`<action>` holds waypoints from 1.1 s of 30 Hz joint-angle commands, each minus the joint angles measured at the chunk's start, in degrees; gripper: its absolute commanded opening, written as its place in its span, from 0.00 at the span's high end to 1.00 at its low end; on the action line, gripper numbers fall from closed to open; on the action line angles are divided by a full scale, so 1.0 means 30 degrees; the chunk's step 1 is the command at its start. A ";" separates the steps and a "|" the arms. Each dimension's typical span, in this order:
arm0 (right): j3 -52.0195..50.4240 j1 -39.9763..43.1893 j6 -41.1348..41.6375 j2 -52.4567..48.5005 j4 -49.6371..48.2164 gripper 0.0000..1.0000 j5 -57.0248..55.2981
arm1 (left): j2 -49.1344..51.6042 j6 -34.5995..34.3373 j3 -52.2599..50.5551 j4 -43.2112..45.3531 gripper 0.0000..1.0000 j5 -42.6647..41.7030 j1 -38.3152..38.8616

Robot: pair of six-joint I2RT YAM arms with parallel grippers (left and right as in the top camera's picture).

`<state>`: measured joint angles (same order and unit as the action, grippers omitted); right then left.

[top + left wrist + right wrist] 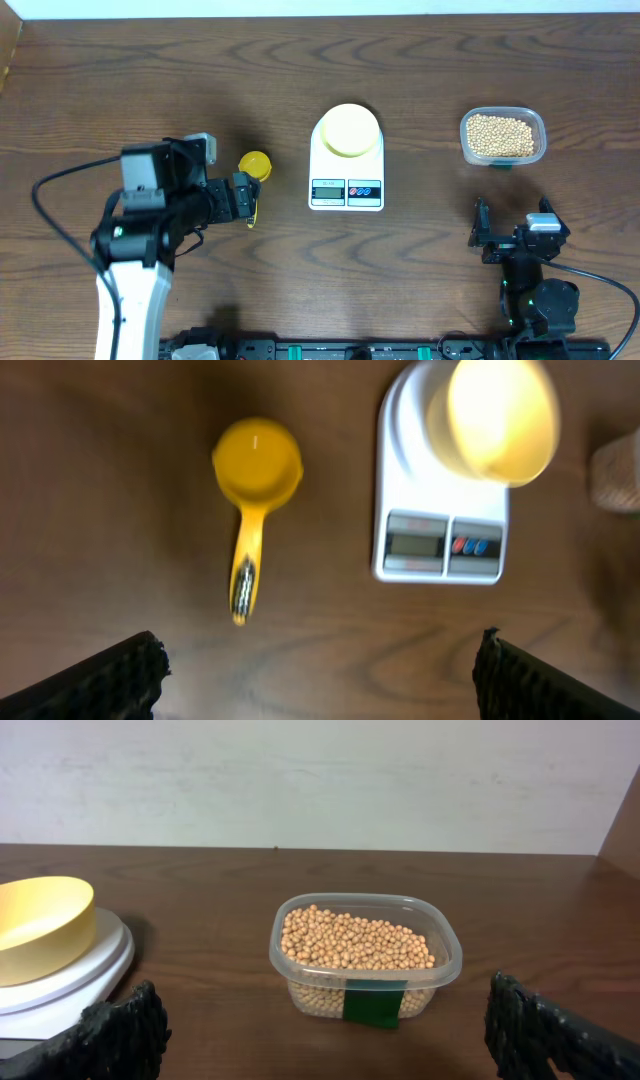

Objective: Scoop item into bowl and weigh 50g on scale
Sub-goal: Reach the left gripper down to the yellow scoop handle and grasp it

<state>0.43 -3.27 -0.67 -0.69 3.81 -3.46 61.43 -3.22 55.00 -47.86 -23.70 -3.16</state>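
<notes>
**Step in hand (judged):** the left claw [320, 650] is preparing to take up the yellow scoop [256, 465].

**Claw state:** the left claw is hanging released, jaws wide, grasping nothing. The right claw [513, 225] is sitting released and empty near the table's front edge, on the right.

**Location of items:**
- The scoop is lying flat on the table [120, 70] just left of the scale [346, 190]. Its cup is facing the far edge and its handle [245, 555] is pointing toward the near edge.
- The bowl [349, 130] is sitting on the scale's platform and is showing no contents.
- The beans [355, 942] are lying in a clear tub [440, 970] toward the right edge, well apart from the scoop and directly ahead of the right claw.
- The scale's display is too small to read.

**Relation to claw:** in the left wrist view the scoop is lying between the two fingers [110, 680] but off-centre, nearer the left one. Neither finger is touching it.

**Recommendation:**
- The claw should be shifting sideways until the handle is centred between the jaws.
- The jaws should be closing across the handle's narrow width, at mid-length rather than at the tip, so that a loaded cup is not drooping.
- The descent should be stopping short of pressing into the table.
- The cup should be kept level on lifting.

**Risk noted:** the handle is thin and lying flat, so it is likely to pivot or slip under an off-centre grip.
</notes>
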 commanded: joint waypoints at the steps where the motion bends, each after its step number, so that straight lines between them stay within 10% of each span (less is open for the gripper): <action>1: -0.0036 -0.0160 -0.0015 0.0102 0.0073 0.01 -0.0015 | 0.1304 -0.0306 0.0284 -0.0262 0.02 -0.0102 0.0029; 14: -0.0036 -0.0153 -0.0022 0.0102 0.0073 0.01 -0.0015 | 1.0630 0.1734 0.0248 0.0109 0.02 0.0117 0.0029; 33: -0.0036 -0.0160 -0.0015 0.0102 0.0073 0.01 -0.0015 | 1.0921 0.2579 -0.1180 0.2827 0.01 0.1413 0.0029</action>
<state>0.40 -3.27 -0.67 -0.69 3.81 -3.44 93.97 3.46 53.56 -41.58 -20.21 -3.16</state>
